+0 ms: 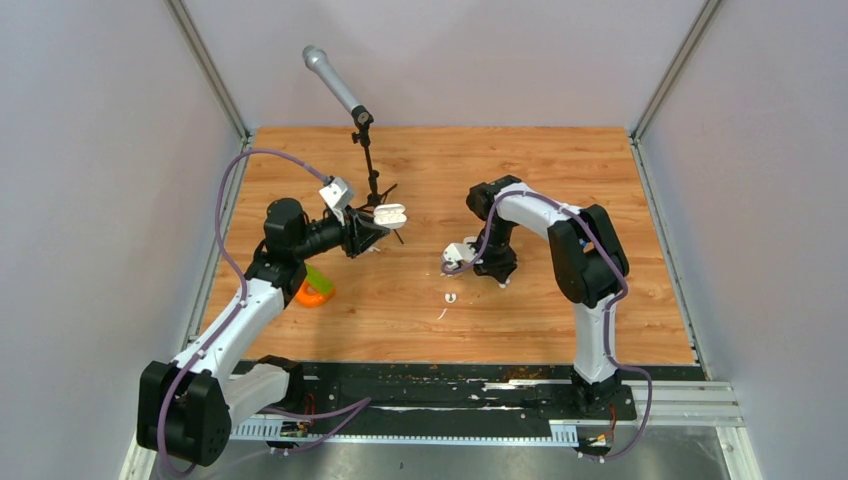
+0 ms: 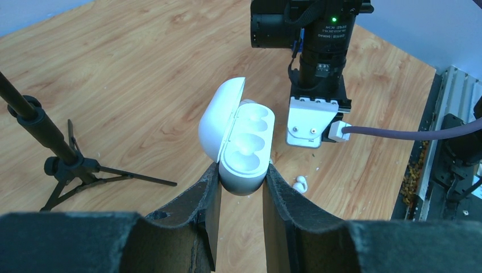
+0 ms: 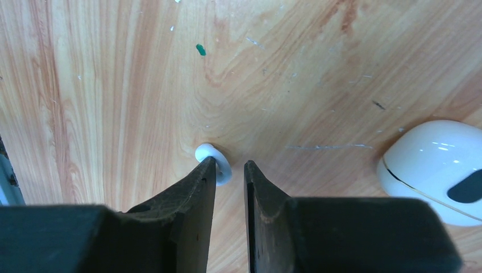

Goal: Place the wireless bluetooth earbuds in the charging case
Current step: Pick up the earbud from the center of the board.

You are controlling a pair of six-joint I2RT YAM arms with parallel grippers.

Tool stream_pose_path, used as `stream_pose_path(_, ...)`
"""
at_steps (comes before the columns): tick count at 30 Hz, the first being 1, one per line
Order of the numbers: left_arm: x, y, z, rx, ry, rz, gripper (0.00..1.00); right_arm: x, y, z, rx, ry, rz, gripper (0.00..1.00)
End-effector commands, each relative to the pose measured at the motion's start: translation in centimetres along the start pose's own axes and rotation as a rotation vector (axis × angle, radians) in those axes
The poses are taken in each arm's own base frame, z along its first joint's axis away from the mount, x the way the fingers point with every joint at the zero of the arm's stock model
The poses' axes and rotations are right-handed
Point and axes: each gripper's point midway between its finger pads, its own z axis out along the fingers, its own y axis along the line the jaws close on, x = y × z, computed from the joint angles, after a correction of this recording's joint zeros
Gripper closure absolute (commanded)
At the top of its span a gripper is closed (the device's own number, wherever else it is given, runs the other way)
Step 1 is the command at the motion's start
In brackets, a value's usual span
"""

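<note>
Status: no insertion completed. The left gripper holds the charging case clear of the table, with both fingers clamped on the sides of the base at its near end. The lid stands open to one side. Both wells face the left wrist camera, and I read both as empty. The right gripper is down at the wood with its fingers pointing at the surface and only a narrow gap between them. Part of earbud A sits in that gap. Earbud A lies on the wood against or just beside the inner edge of one fingertip, partly in the gap, but it is not grasped. Earbud B lies loose on the table beyond the held case. In the top view it sits apart from the right fingertips, so I judge it to be a separate bud from A. A white rounded object with a dark centre lies near the right gripper; it is not the case and needs no handling. Steps left, in my judgement: centre the right fingers over earbud A, close, lift, carry it to the case and seat it in a well. The same sequence then applies to earbud B.
</note>
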Motion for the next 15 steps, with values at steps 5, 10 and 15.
stream_pose_path(5, -1.4, 0.3, 0.1, -0.009, -0.034, 0.036, 1.0, -0.2, 1.1, -0.6, -0.02, -0.015, -0.034, 0.77)
stream_pose_path(10, -1.3, 0.4, 0.0, -0.014, -0.034, 0.035, 1.0, -0.2, 1.5, -0.7, -0.034, -0.012, -0.03, 0.84)
stream_pose_path(15, -1.1, 0.4, -0.1, -0.017, -0.035, 0.032, 1.0, -0.2, 1.9, -0.9, -0.041, -0.013, -0.024, 0.86)
